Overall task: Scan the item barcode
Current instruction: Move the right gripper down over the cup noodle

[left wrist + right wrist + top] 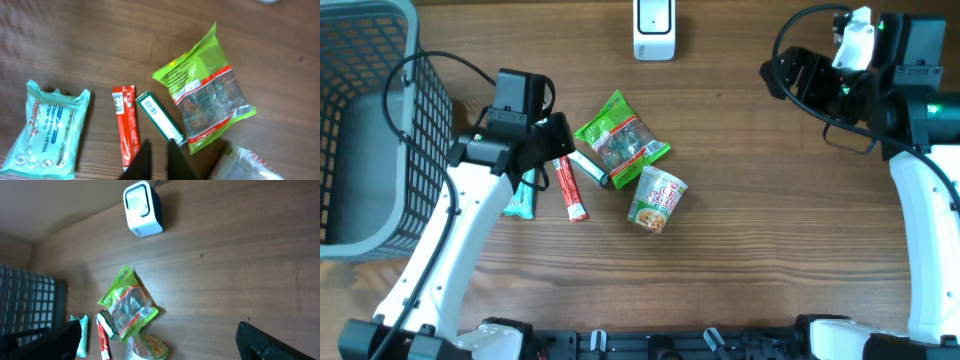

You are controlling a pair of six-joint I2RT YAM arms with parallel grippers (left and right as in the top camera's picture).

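Several items lie in a cluster mid-table: a green snack bag [622, 140] [207, 85] [129, 305], a cup of noodles [658, 198] on its side, a green-and-white box [588, 168] [160, 117] with a barcode facing up, a red stick pack [571, 188] [126, 125] and a teal wipes pack [523, 197] [47, 130]. A white barcode scanner [654, 28] [142, 208] stands at the far edge. My left gripper [548, 150] [159, 143] hovers over the gap between red stick and box, fingers nearly together, holding nothing. My right gripper [792, 72] [159, 325] is high at the far right, open and empty.
A grey wire basket [370, 130] [25, 305] fills the far left of the table, beside my left arm. A black cable loops over its rim. Bare wood lies between the items and my right arm.
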